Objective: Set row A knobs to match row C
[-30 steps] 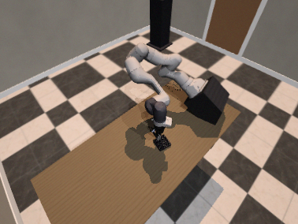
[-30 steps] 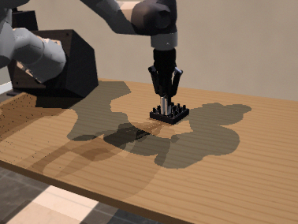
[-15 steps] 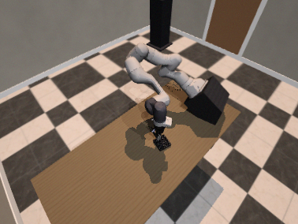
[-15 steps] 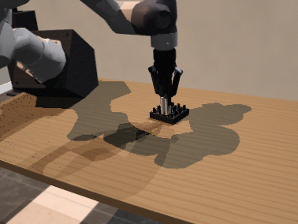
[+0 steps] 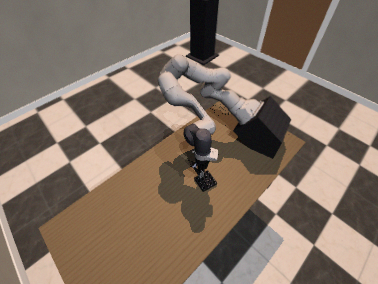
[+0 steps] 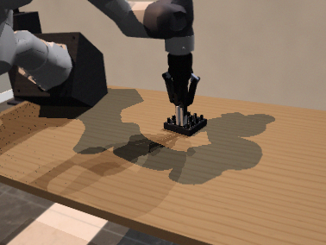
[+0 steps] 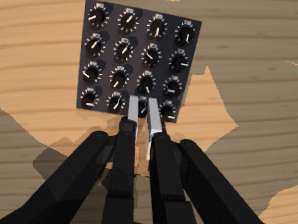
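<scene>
The black knob box (image 5: 206, 182) (image 6: 184, 126) (image 7: 112, 30) stands on the wooden table (image 5: 125, 220) (image 6: 259, 190), with four rows of small black knobs that have white lines. My gripper (image 5: 202, 174) (image 6: 181, 117) (image 7: 141, 109) comes straight down on the box's edge row nearest the wrist camera. Its two fingertips are closed on either side of the third knob from the left (image 7: 143, 104) in that row. That knob is mostly hidden between the fingers. The printed names are too small to read.
The arm's dark slanted base block (image 5: 265, 127) (image 6: 73, 65) stands at the table's far end. A black pillar (image 5: 202, 30) stands on the checkered floor behind it. The table's near edge (image 6: 86, 211) runs along the front.
</scene>
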`<state>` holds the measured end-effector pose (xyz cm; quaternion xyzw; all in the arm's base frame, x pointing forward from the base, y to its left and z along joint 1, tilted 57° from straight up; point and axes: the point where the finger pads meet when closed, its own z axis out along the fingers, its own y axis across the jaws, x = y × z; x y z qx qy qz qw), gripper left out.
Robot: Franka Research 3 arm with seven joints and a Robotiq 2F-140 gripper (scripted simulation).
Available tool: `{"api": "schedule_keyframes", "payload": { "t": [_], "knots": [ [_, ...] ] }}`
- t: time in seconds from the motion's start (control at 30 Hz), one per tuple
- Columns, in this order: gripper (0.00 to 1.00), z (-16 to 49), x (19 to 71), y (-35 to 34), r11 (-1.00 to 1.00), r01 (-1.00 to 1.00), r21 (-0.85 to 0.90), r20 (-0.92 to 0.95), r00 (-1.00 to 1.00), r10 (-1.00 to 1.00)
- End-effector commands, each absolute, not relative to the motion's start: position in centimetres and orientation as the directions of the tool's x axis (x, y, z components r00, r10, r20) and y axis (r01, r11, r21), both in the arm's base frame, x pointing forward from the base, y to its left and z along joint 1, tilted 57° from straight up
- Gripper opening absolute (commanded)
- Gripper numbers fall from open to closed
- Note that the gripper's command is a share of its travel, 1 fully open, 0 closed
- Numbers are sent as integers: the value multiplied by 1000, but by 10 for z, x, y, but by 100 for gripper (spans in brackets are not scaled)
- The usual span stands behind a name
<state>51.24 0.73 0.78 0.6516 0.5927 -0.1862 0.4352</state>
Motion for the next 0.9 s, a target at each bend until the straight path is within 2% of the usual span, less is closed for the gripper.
{"api": "schedule_keyframes", "payload": {
  "t": [0.0,0.6,0.87],
  "knots": [
    [5,8,514,7,74,931,358,-753,241,612],
    [5,8,514,7,1,895,445,-705,350,616],
    [5,8,514,7,-78,843,532,-643,462,611]
  ]
}}
